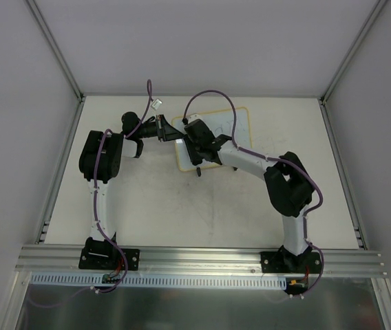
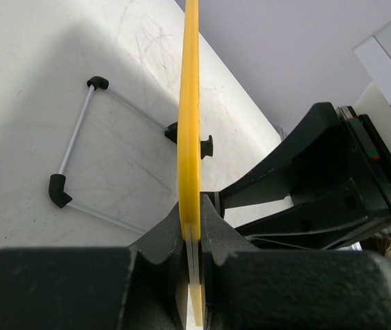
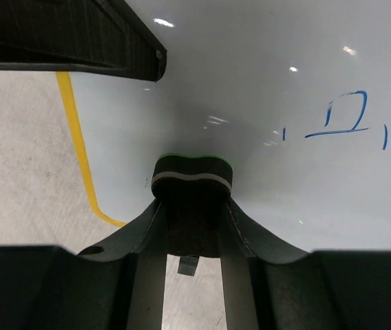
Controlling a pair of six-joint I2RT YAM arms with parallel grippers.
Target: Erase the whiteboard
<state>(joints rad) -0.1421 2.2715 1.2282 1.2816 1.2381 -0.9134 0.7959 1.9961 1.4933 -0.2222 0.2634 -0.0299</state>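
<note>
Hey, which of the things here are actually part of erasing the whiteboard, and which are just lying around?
Part of the job: whiteboard, its blue marks, eraser held in the right gripper, left gripper clamping the board's yellow edge.
Just there: table, rod frame with black corners beside the board.
</note>
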